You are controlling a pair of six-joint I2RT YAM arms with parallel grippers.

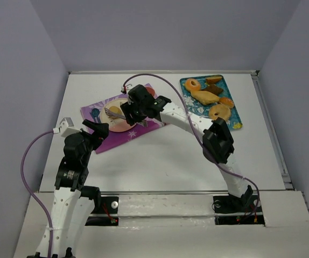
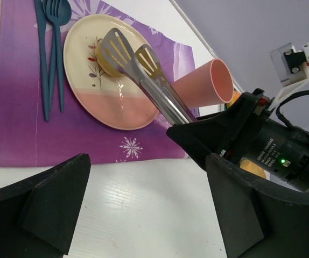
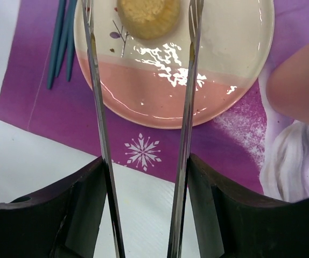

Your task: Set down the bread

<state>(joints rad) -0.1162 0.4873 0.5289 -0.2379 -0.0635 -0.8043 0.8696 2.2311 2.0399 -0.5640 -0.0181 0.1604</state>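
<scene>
The bread (image 3: 148, 16), a small round golden bun, lies on the cream and pink plate (image 3: 219, 64). My right gripper (image 3: 146, 161) is shut on metal tongs (image 3: 98, 123). The tong arms are spread to either side of the bread, with a small gap on each side. In the left wrist view the slotted tong tips (image 2: 127, 54) cover most of the bread (image 2: 102, 60) on the plate (image 2: 90, 97). My left gripper (image 2: 146, 172) is open and empty, high over the white table just in front of the purple placemat (image 2: 14, 107).
A pink cup (image 2: 203, 83) stands upright right of the plate. Blue cutlery (image 2: 49, 54) lies left of the plate. A blue tray (image 1: 235, 115) with donuts and a tan loaf stands at the back right. My right arm (image 1: 187, 121) spans the table's middle.
</scene>
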